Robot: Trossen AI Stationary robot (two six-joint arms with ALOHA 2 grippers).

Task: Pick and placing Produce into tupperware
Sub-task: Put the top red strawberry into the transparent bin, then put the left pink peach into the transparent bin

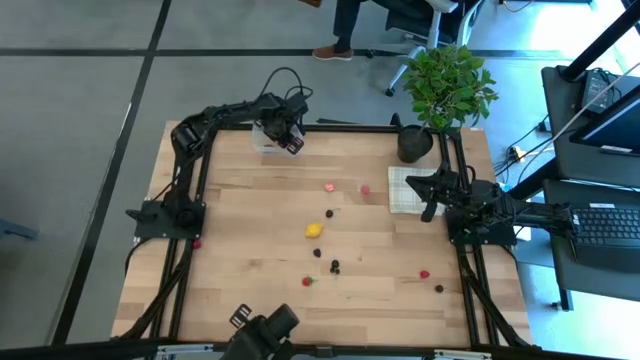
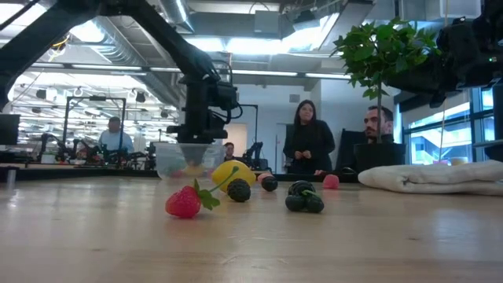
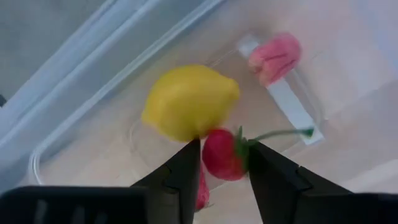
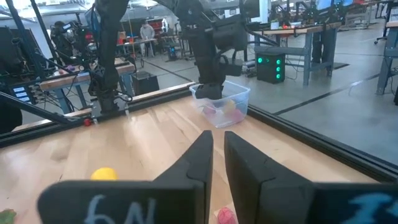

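Observation:
The clear tupperware [image 1: 266,140] stands at the table's far left, and my left gripper [image 3: 224,163] reaches down into it from above. A red strawberry [image 3: 222,154] with a green stem sits between its fingertips. Beside it, inside the tub, lie a yellow lemon [image 3: 189,101] and a pink berry [image 3: 275,56]. More produce lies loose on the tabletop: a lemon [image 1: 314,230], red pieces [image 1: 329,186] and dark berries [image 1: 335,266]. My right gripper [image 4: 217,152] is shut with nothing in it and waits level at the right edge, over a white cloth [image 1: 402,190]. My left gripper pinches the red strawberry by its two sides [image 3: 206,155] between its fingertips. The fingers point steeply down from above, inside the tub's walls. The green stem [image 3: 280,132] sticks out sideways past one finger. Whether the berry rests on the tub's floor, I cannot tell.
A black plant pot [image 1: 414,143] with a leafy plant stands at the far right corner. Black rails [image 1: 190,200] frame the table's sides. One red piece [image 1: 197,243] lies by the left rail. People stand beyond the far edge in the low view.

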